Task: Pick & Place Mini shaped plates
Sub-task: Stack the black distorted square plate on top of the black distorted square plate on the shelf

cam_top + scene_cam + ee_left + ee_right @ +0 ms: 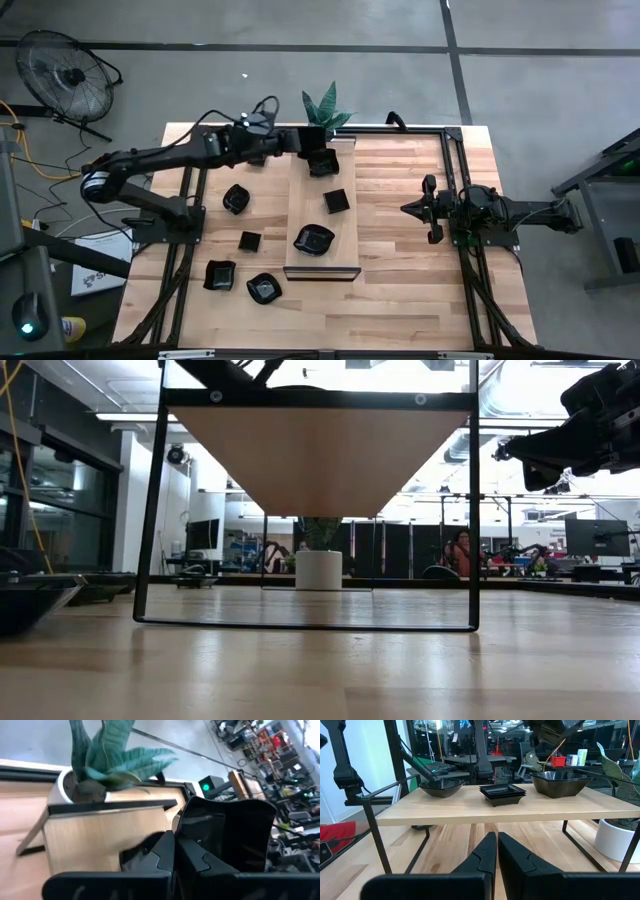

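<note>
1. left gripper: dark two-finger tool, reached to the far end of the long pale wooden board on a black metal frame; fingers closed on a glossy black wavy-rimmed mini plate, which stands tilted just ahead of the fingers in the left wrist view.
2. the held plate lies at or touching a second black mini plate on the board's far end; whether it rests on the board yet cannot be told.
3. placed items, back along the board from the left gripper: a small stack of black square plates mid-board, then a black leaf-shaped plate near the near end.
4. open room: bare board between these plates and at the near edge; a potted green plant in a white pot stands just beyond the gripper, a limit on forward travel.
5. stock awaiting pickup: loose black mini plates on the table, on the left arm's side of the board, nearer that arm.
6. right gripper: fingers shut, empty, idle well apart from the board's other long edge.
</note>
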`<action>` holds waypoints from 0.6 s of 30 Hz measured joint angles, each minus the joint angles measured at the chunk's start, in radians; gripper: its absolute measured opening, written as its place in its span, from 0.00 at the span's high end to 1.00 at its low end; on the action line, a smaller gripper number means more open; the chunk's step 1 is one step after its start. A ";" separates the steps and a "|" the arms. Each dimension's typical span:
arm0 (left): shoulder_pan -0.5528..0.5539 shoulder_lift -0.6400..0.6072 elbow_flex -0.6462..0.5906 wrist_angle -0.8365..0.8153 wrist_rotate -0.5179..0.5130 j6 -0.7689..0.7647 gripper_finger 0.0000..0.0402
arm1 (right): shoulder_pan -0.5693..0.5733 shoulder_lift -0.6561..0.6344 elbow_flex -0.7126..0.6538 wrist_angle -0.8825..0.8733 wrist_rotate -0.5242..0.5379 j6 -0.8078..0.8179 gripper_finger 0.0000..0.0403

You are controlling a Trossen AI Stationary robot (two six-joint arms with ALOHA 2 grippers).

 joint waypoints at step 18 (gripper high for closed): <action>-0.039 0.196 0.334 -0.460 -0.002 0.342 1.00 | 0.000 0.000 0.000 0.000 0.000 0.000 0.97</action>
